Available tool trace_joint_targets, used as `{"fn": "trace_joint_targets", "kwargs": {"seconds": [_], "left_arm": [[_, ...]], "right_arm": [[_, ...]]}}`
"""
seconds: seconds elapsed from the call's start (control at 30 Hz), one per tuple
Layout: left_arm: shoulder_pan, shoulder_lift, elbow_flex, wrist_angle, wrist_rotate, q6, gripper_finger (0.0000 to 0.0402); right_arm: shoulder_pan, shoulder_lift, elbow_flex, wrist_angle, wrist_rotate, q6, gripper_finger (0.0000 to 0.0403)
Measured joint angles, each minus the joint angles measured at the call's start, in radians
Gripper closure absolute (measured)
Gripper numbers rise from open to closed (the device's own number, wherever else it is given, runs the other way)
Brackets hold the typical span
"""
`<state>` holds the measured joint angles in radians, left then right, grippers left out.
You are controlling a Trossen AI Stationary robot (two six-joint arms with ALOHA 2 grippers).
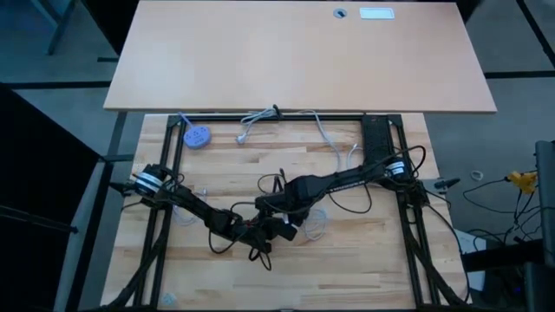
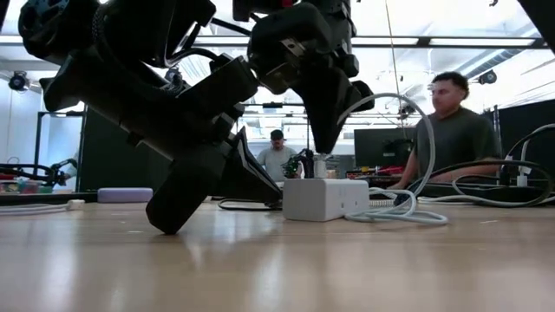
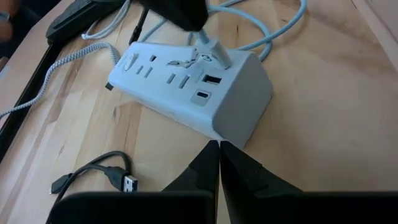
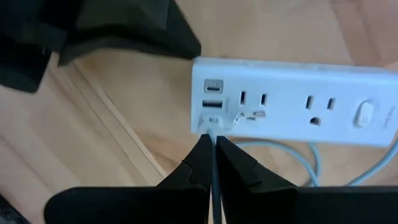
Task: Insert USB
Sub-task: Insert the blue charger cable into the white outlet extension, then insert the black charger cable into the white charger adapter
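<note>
The wooden surface (image 1: 364, 260) carries a white power strip (image 3: 193, 93) near its centre. The right end effector (image 4: 214, 146), fingers closed on a USB plug (image 3: 211, 53), holds it at the strip's end port. The left end effector (image 3: 219, 149), closed and empty, rests just beside the strip.

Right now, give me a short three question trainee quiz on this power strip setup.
1. True or false: the right gripper holds a plug at the power strip.
2. Which lies loose on the table: A) a black USB cable, B) a mouse?
3. Fill in: the left gripper is ____, holding nothing.

Key: 1 true; 2 A; 3 shut
</note>
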<state>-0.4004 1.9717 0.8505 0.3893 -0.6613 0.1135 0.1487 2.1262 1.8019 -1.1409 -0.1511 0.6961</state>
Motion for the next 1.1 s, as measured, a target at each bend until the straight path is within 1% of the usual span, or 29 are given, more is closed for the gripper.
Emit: {"fn": "trace_joint_targets", "kwargs": {"seconds": [0.07,0.23,0.33,0.43,0.57,0.77,0.83,0.93,1.03,1.1], "left_arm": [[0.0,0.0,0.0,-0.001,-0.001,0.0,0.0402],[-0.004,-0.009,0.0,-0.02,-0.003,-0.002,0.0402],[-0.011,-0.025,0.002,-0.063,-0.003,-0.005,0.0402],[-0.023,-0.051,0.0,-0.131,-0.011,0.0,0.0402],[-0.032,-0.087,-0.003,-0.219,-0.005,-0.003,0.0402],[-0.032,-0.148,-0.004,-0.341,0.0,-0.148,0.0402],[-0.032,-0.166,-0.004,-0.367,0.001,-0.209,0.0402],[-0.032,-0.191,-0.014,-0.437,0.002,-0.291,0.0402],[-0.032,-0.225,-0.039,-0.493,0.003,-0.388,0.0402],[-0.032,-0.249,-0.054,-0.506,0.002,-0.454,0.0402]], "right_arm": [[0.001,-0.001,-0.021,0.032,-0.016,0.002,0.0403],[0.001,-0.001,-0.026,0.041,-0.014,-0.019,0.0403],[0.001,-0.014,-0.028,0.047,-0.009,-0.034,0.0403],[0.001,-0.037,-0.03,0.047,-0.007,-0.1,0.0393],[-0.008,-0.081,-0.03,0.055,-0.006,-0.18,0.0353],[-0.066,-0.094,-0.029,0.066,-0.013,-0.278,0.0271],[-0.089,-0.095,-0.029,0.085,-0.012,-0.355,0.0247],[-0.12,-0.094,-0.029,0.144,-0.005,-0.541,0.0222],[-0.143,-0.094,-0.031,0.219,0.001,-0.79,0.021],[-0.153,-0.094,-0.037,0.265,0.034,-0.936,0.0209]]}}
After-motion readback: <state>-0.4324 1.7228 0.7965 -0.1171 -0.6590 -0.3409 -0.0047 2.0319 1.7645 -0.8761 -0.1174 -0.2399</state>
